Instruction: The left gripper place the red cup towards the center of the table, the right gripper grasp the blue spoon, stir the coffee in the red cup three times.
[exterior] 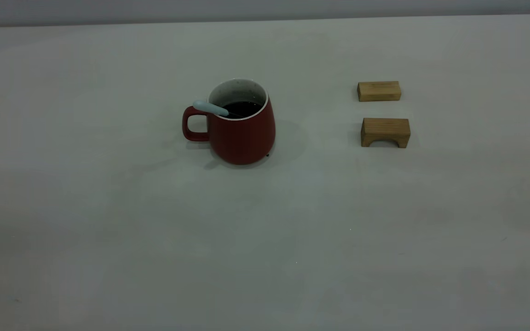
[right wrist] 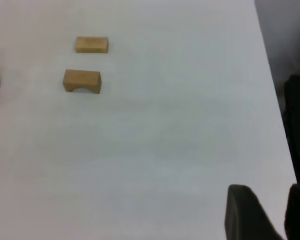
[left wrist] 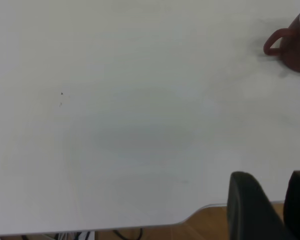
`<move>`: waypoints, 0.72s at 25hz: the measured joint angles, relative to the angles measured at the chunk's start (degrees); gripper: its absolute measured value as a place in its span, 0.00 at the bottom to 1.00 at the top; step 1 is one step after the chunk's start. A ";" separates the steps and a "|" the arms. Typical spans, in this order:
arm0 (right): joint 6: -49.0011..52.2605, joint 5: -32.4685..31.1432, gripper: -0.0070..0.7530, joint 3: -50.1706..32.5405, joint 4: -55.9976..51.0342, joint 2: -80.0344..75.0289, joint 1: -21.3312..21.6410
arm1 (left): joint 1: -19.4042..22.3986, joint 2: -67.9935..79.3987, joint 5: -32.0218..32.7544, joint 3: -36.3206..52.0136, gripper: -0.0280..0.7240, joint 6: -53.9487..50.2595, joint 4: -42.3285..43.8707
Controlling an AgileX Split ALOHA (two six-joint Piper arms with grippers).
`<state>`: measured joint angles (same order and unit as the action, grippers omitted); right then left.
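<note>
The red cup [exterior: 242, 133] stands upright near the middle of the table [exterior: 265, 239], its handle towards the left arm's side. Dark coffee [exterior: 244, 108] fills it. The blue spoon [exterior: 210, 108] rests in the cup, its pale handle leaning over the rim above the cup's handle and its bowl down in the coffee. Neither gripper shows in the exterior view. In the left wrist view the left gripper [left wrist: 272, 175] hangs over the table's near edge, far from the cup [left wrist: 292, 47], fingers slightly apart and empty. The right gripper [right wrist: 270, 189] is likewise pulled back, open with nothing in it.
Two wooden blocks lie on the right arm's side of the cup: a plain bar [exterior: 379, 91] and an arch-shaped one [exterior: 385, 132]. The right wrist view shows them too, the bar [right wrist: 91, 44] and the arch [right wrist: 82, 81]. Something black [right wrist: 297, 115] stands beyond the table's edge.
</note>
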<state>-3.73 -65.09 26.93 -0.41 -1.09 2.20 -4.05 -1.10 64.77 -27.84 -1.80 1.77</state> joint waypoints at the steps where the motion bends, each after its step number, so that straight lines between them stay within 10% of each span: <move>1: 0.54 0.00 0.32 0.00 0.03 0.00 0.00 | 0.00 0.00 0.00 0.00 0.37 0.00 0.00; 18: 1.60 0.00 0.32 0.00 -0.33 0.00 0.00 | 0.00 0.00 0.00 0.00 0.37 0.00 0.00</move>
<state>-2.13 -65.09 26.93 -0.74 -1.09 2.20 -4.05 -1.10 64.77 -27.84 -1.80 1.77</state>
